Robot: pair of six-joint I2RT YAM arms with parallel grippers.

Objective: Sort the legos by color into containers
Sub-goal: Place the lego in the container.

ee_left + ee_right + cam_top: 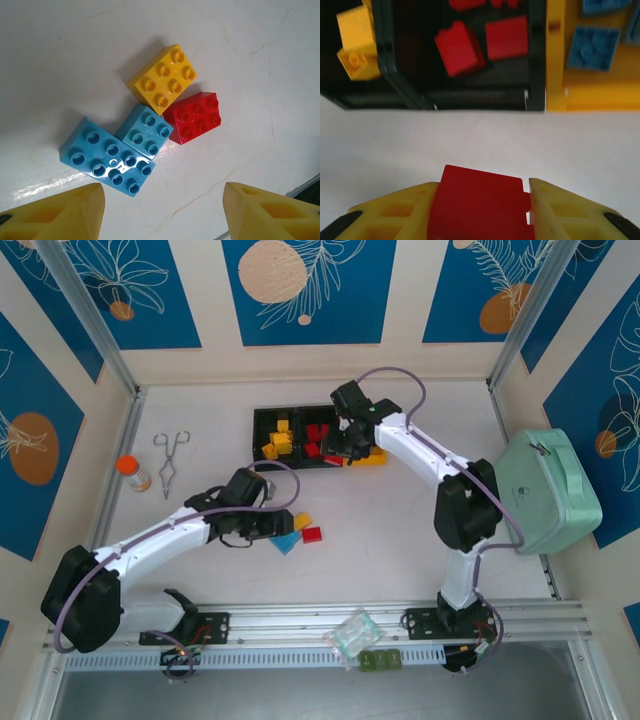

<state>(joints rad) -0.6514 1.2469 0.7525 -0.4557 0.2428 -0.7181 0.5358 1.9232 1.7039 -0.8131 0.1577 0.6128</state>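
White table (380, 530): right gripper (484, 187) clamps red brick (477, 215). We should centre it over the middle bin (475, 98). Left gripper (162, 192) gapes empty.

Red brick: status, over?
Right gripper jaws shut on red brick, near middle bin. Left gripper jaws open above four loose bricks. Nothing in the way.

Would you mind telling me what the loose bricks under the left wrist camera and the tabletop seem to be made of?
The loose bricks look like glossy moulded plastic: crisp studs, bright highlights. The tabletop seems a hard, smooth white sheet, perhaps marble-look laminate: it reflects light and shows thin vein lines.
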